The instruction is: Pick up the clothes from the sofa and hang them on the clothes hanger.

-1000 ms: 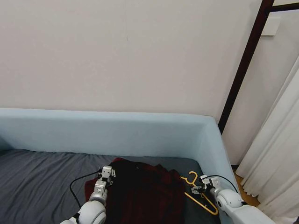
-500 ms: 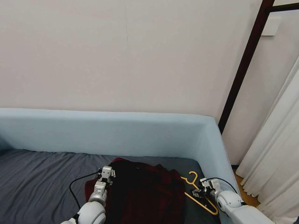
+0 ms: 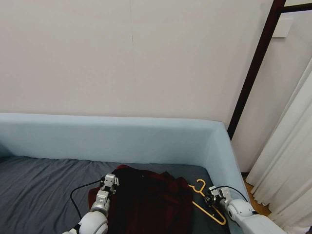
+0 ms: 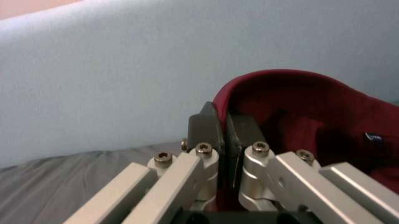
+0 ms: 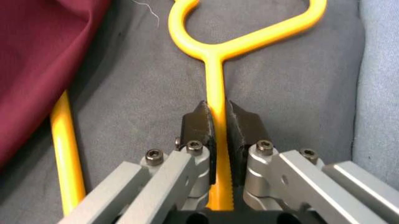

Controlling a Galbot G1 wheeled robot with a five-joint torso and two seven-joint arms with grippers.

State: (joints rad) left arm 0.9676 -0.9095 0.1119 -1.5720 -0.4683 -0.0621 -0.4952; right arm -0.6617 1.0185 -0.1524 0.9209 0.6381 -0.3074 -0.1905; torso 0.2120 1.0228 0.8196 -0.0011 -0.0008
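The dark red garment [image 3: 151, 200] lies crumpled on the grey seat of the sofa [image 3: 146, 139]. The left gripper [image 4: 223, 123] has its fingers pinched together on a fold at the garment's left edge. Just to the right of the garment, the yellow hanger [image 5: 214, 74] lies flat on the cushion, its neck clamped between the fingers of the right gripper [image 5: 219, 119].

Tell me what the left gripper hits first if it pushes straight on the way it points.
The left gripper, shut on the rim of the dark red fabric garment, points at the pale blue padded sofa backrest. That backrest looks like the first thing ahead, though depth is hard to judge.
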